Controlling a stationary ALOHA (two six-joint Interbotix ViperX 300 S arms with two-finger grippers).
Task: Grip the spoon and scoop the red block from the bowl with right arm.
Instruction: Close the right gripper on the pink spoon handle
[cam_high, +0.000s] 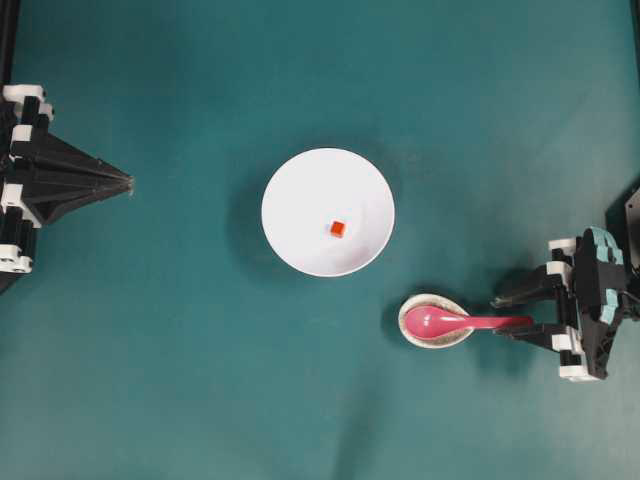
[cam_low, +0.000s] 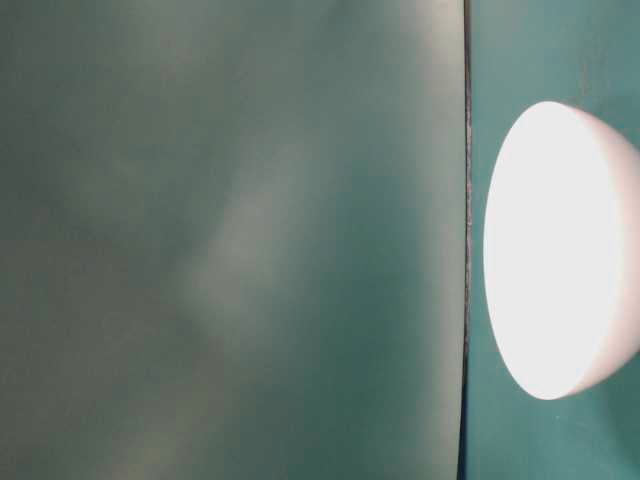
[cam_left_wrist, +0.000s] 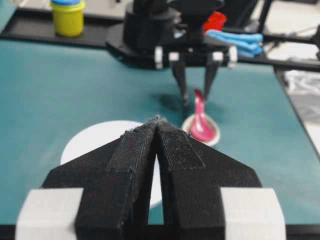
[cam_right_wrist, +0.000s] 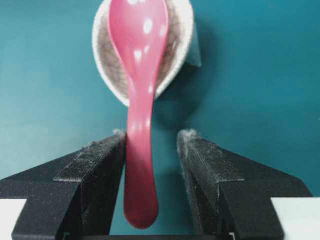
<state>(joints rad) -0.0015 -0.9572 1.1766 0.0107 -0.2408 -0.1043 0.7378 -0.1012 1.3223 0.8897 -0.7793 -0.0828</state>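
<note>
The pink spoon (cam_high: 455, 321) rests with its scoop in a small speckled dish (cam_high: 414, 332), handle pointing right. My right gripper (cam_high: 512, 313) stands open around the handle (cam_right_wrist: 141, 165); the handle lies close against the left finger (cam_right_wrist: 100, 160), with a gap to the right finger (cam_right_wrist: 200, 160). The white bowl (cam_high: 300, 200) sits mid-table with the tiny red block (cam_high: 337, 228) inside. At the table's left edge my left gripper (cam_high: 128, 183) is shut with nothing in it; its wrist view shows the bowl (cam_left_wrist: 95, 140) and the spoon (cam_left_wrist: 200, 122) beyond the closed tips (cam_left_wrist: 157, 122).
Teal table surface all around. In the left wrist view, a yellow tub with a blue lid (cam_left_wrist: 67, 17), a red item (cam_left_wrist: 215, 21) and blue cloth (cam_left_wrist: 237, 41) lie beyond the table's far edge. The table-level view shows only the bowl's side (cam_low: 565, 250).
</note>
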